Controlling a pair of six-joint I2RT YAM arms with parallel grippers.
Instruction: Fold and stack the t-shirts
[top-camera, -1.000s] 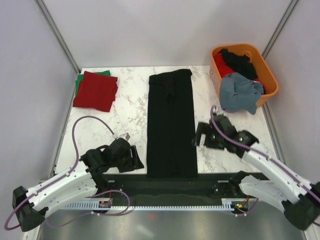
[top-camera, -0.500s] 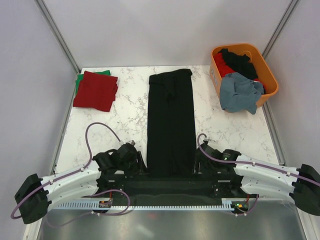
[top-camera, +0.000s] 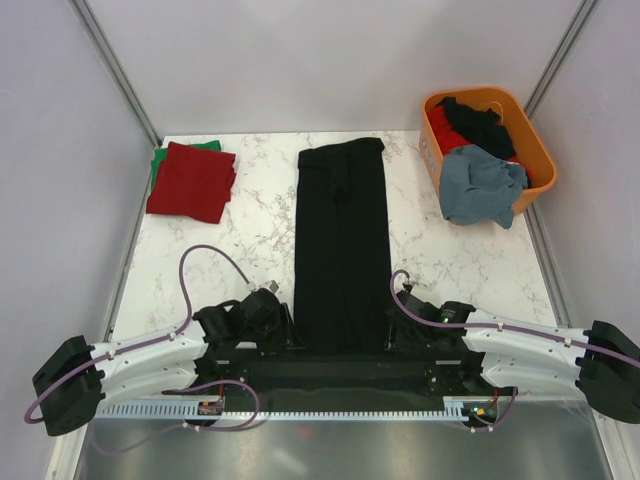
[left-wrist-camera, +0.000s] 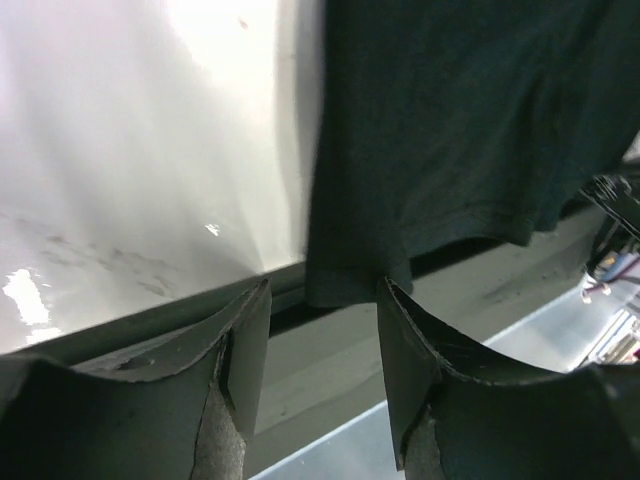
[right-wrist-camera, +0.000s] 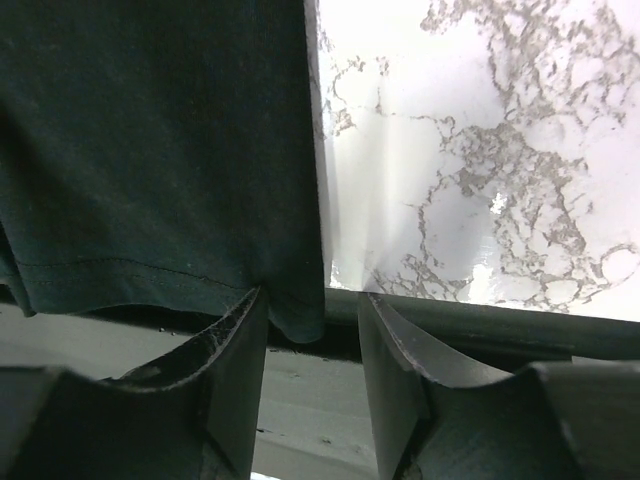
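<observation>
A black t-shirt (top-camera: 340, 250) lies lengthwise from 12 to 6 o'clock; left gripper (left-wrist-camera: 322, 292) and right gripper (right-wrist-camera: 312, 297) each straddle a near hem corner, jaws half-spread, not yet pinching.

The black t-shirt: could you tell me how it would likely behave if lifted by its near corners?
The black t-shirt would probably flop and sag between its corners: its hem droops over the table edge. It looks thin, so likely light. Folded into a strip, its layers might slip apart.

Probably a robot lab booth: plain white panels (top-camera: 300, 60), marble-look table (top-camera: 250, 220) (metal-framed).
</observation>
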